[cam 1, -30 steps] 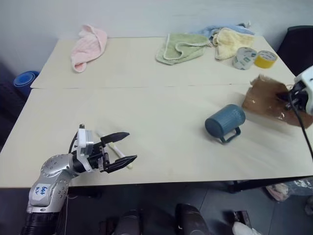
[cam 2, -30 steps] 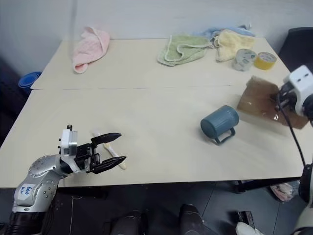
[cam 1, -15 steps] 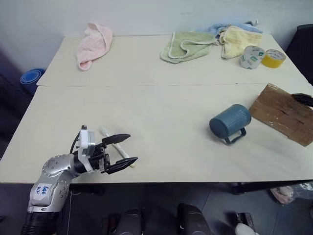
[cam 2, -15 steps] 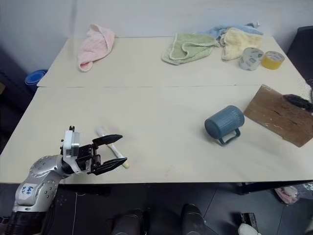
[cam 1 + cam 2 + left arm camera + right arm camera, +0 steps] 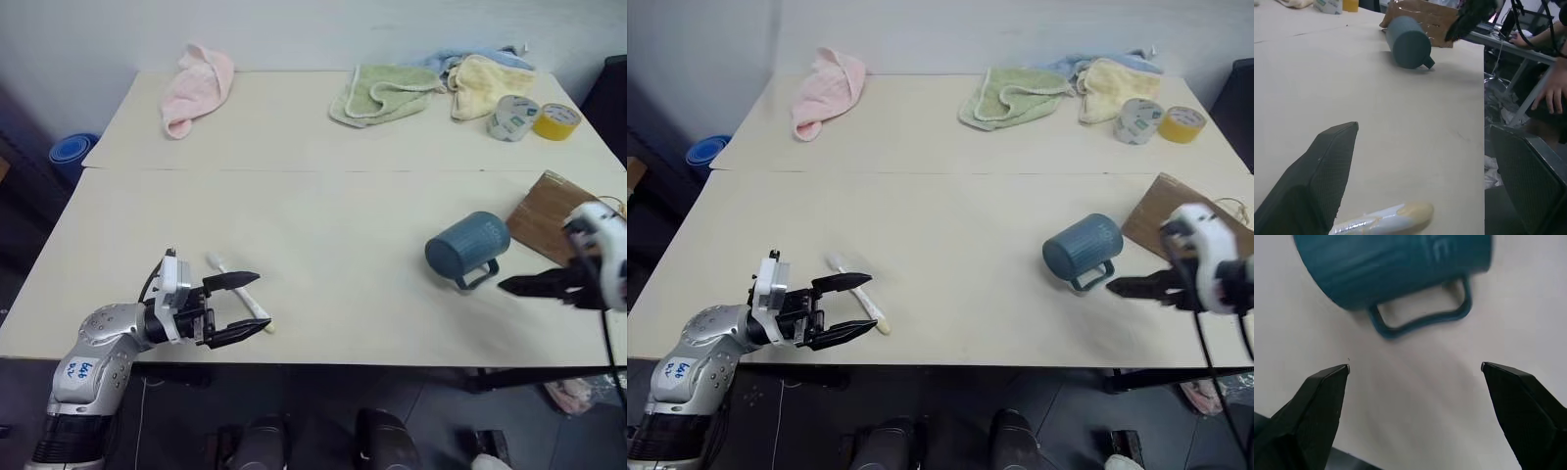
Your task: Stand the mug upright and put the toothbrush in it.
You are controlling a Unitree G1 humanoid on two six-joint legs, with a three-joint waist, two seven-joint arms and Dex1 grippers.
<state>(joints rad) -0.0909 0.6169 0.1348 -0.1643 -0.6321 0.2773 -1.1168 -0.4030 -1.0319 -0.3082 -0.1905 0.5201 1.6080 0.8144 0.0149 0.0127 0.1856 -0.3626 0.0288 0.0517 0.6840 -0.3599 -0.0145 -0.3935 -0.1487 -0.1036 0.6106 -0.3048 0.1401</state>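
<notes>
Right gripper (image 5: 1127,287) swung in beside mug (image 5: 1081,251) — jaws wide, tilted down.

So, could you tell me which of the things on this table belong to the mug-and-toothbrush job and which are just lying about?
Belongs to the job:
- mug, lying on its side
- toothbrush, flat by the left gripper
- right gripper, near the mug's handle

Lying about:
- pink cloth
- green cloth
- yellow cloth
- two tape rolls
- cardboard piece

The left end effector (image 5: 238,307) hovers at the near left with fingers spread; the right end effector (image 5: 1132,287), near right, points left, fingers apart.
</notes>
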